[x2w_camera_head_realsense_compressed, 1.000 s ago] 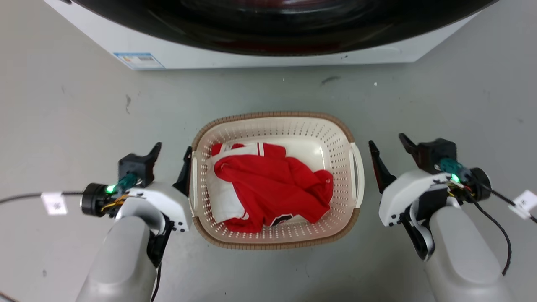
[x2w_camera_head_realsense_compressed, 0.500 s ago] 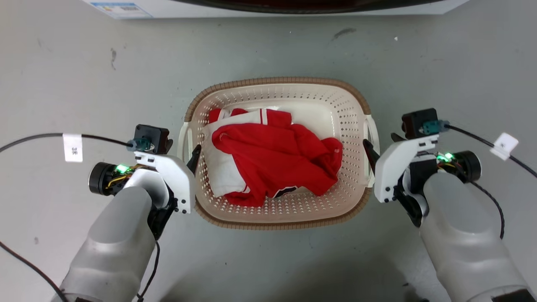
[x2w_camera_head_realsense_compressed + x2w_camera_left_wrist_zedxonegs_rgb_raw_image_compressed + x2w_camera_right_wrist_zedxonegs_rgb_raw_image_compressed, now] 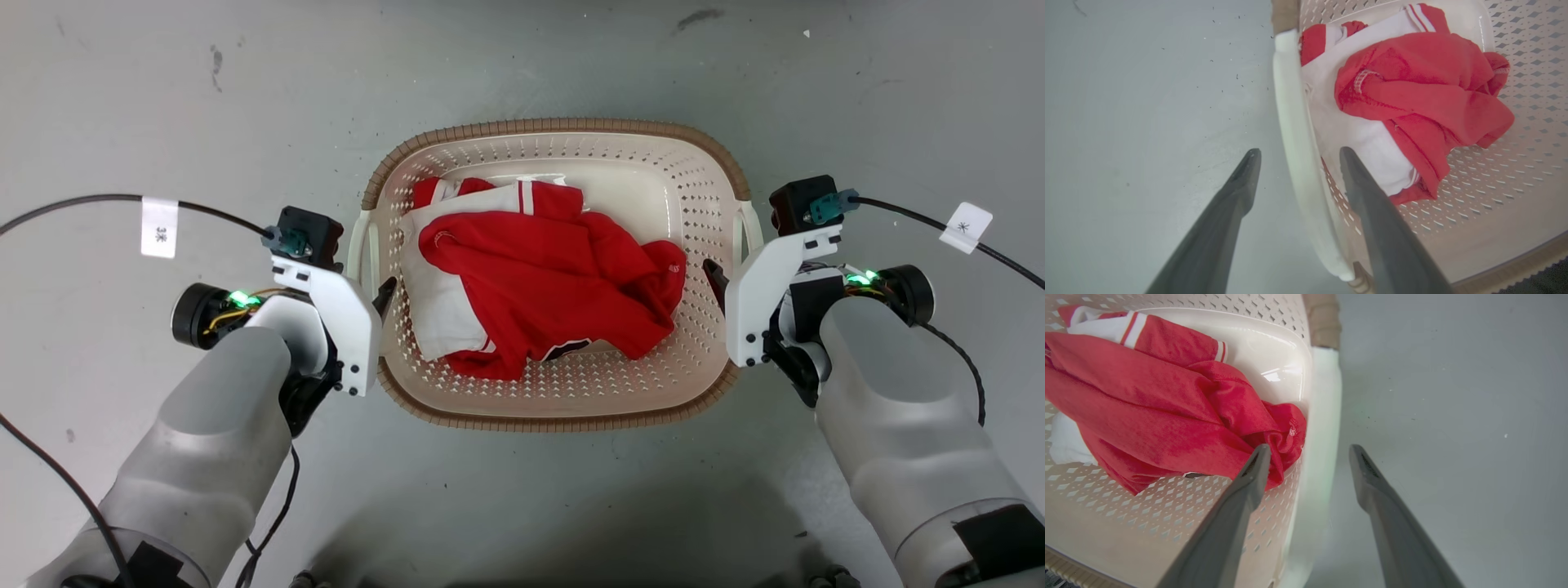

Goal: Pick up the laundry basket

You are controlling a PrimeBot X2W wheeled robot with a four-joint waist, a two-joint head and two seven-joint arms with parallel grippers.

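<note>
1. Right gripper (image 3: 1308, 449): fingers spread, straddling the white side handle (image 3: 1326, 408), one inside the rim and one outside.
2. Laundry basket (image 3: 1147, 506): cream perforated wall.
3. Red-and-white garment (image 3: 1147, 408): crumpled inside the basket.
4. Grey floor (image 3: 1453, 396).

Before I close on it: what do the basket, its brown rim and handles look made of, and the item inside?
Laundry basket: looks like moulded plastic, cream, slightly glossy; regular holes, shiny floor. Brown rim: likely plastic moulded as braid, matte. Side handle: smooth white plastic. Red garment: soft cloth, creased.
</note>
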